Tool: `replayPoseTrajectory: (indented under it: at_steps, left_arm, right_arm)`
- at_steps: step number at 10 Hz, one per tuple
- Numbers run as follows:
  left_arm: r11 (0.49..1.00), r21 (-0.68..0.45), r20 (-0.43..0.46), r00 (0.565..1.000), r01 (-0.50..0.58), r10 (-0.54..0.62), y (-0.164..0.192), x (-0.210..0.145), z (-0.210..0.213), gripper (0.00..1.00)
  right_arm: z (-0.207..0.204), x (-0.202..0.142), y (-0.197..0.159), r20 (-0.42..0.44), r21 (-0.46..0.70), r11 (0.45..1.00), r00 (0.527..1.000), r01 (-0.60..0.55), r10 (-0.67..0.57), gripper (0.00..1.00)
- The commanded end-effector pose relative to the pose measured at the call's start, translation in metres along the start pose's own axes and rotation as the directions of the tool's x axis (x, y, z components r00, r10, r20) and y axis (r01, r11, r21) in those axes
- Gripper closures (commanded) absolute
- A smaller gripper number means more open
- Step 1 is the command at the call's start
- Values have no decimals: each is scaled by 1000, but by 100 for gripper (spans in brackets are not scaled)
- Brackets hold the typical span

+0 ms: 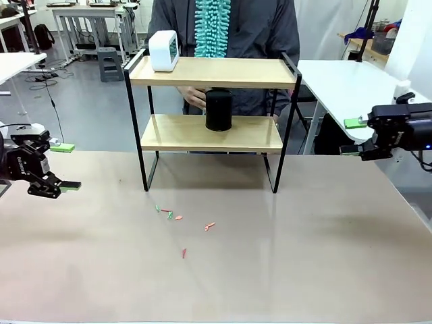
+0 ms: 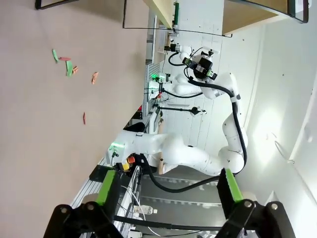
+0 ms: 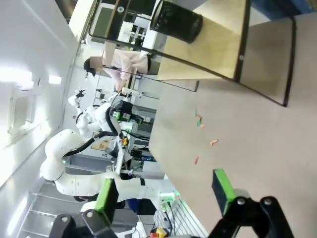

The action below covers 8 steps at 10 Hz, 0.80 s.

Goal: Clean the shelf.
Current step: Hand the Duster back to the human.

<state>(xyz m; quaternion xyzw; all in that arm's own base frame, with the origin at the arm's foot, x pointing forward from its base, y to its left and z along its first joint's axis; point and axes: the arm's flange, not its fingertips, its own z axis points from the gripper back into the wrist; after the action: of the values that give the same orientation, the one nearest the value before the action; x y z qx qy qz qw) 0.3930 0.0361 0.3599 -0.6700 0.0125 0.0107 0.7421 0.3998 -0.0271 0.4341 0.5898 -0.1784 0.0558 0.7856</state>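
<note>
Left gripper (image 1: 62, 167) at 9 o'clock, jaws wide, holding nothing. Right gripper (image 1: 353, 137) at 3 o'clock, same, empty. Shelf (image 1: 211, 132) at 12 o'clock on worktop (image 1: 304, 256); white clock (image 1: 164, 50) on top board, black cylinder (image 1: 219, 109) on lower, person's hand (image 1: 194, 98) beside it. Teal duster (image 1: 212, 27) hangs behind shelf. Coloured scraps (image 1: 177, 219) on worktop in front. Judgement: cleaning underway, items not yet removed, scraps remain.

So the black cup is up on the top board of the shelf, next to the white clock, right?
Not quite. The black cup stands on the lower board of the shelf, as the front view shows. Of the two, just the white clock sits on the top board, at its left end. A person's hand is beside the cup.
</note>
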Motion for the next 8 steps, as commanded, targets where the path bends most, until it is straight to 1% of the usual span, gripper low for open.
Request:
replayPoseTrajectory:
  at_steps: [1, 8]
  left_arm:
    - [1000, -7, -12, 1000, -5, 5, -4, -5, -2, 0]
    - [1000, -7, -12, 1000, -5, 5, -4, -5, -2, 0]
  right_arm:
    - [-2, -4, 6, 1, -29, 999, 1000, 14, -14, 0]
    - [-2, -4, 6, 1, -29, 999, 1000, 14, -14, 0]
